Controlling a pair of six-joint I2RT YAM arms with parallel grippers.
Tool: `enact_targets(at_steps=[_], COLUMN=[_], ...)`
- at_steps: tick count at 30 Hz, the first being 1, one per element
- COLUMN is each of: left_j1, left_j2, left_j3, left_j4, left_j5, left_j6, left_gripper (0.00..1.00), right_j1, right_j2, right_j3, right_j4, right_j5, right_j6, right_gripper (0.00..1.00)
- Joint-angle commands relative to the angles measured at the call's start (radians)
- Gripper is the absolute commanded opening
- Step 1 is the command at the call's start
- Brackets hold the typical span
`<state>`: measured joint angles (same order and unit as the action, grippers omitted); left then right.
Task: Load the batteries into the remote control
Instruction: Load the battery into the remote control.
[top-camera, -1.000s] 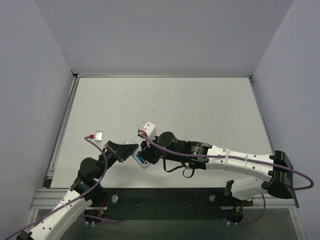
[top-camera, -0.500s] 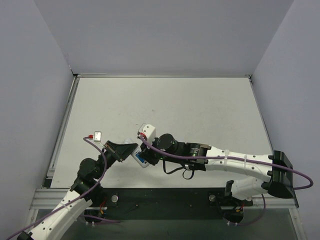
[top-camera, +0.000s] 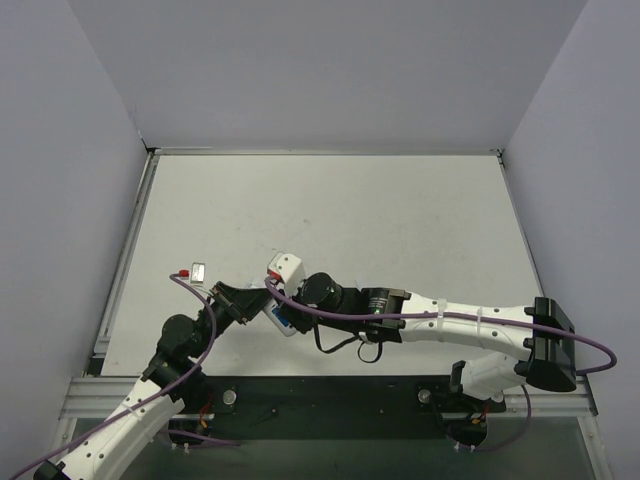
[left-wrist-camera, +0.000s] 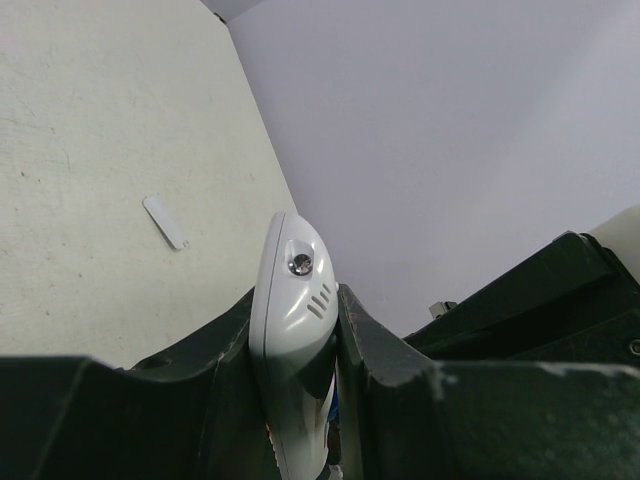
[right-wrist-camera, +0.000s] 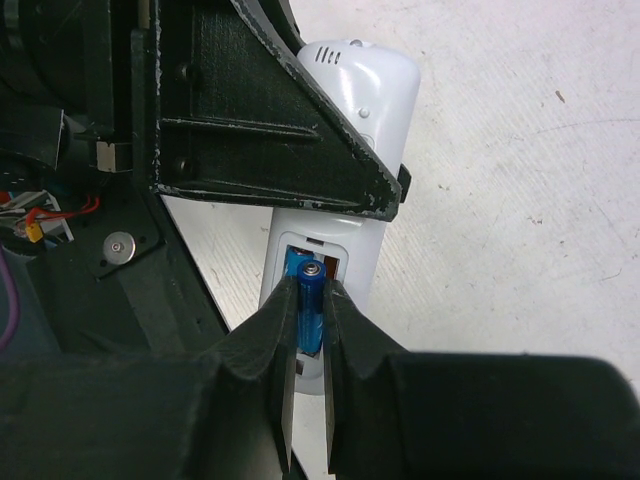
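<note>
White plastic, smooth: the remote control (right-wrist-camera: 372, 85) sits across the left gripper (left-wrist-camera: 295, 300), jaws closed tight on its front and back faces. It appears to be lifted off the table, over the near-left part in the overhead view. Back faces the right wrist camera, with the battery bay (right-wrist-camera: 325, 265) open.

Right gripper (right-wrist-camera: 310, 300) is clamped on the held battery (right-wrist-camera: 310, 285), pale end cap showing, poised directly over the bay. A seated battery (right-wrist-camera: 292, 262) seems to fill the left slot; it is partly hidden, so not certain.

Step in hand, as judged: put the held battery into the free slot.
- Line its long axis up with the slot before lowering.
- Lead one end against the contact, then tip the other end down.
- Polarity marks are unreadable from these views; worth checking.
- The bay is narrow and the fingers straddle the battery, so they may foul the bay wall or the neighbouring cell. Let go only once it rests in the slot.
- The left grip must resist the push; glossy plastic could slide between the pads.

Surface: table (top-camera: 400, 210) is off-white, matte, lightly speckled and scuffed. A pale strip (left-wrist-camera: 165, 221) lies flat on it, well apart from the remote; possibly the bay cover, cannot confirm.

Room: plain lilac-grey walls (top-camera: 330, 70) close in the table on three sides.
</note>
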<state>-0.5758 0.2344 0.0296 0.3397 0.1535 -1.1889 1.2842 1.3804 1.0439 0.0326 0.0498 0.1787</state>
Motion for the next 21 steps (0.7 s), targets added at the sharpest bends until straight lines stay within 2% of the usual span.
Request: enact_targets(at_steps=[1, 21], left_j1=[0.002, 0.001], left_j2=[-0.02, -0.02], left_j3=[-0.007, -0.016], left_j4=[0.124, 0.091], left_j5=[0.003, -0.014], left_j6=[-0.014, -0.017], left_gripper=[0.0, 0.0], right_j1=[0.009, 0.014], right_j2=[0.019, 0.005], right_j3=[0.018, 0.021], right_j4=[-0.071, -0.076], right_j5=[0.065, 0.136], right_j6=[0.013, 0.035], right_gripper=[0.07, 0.17])
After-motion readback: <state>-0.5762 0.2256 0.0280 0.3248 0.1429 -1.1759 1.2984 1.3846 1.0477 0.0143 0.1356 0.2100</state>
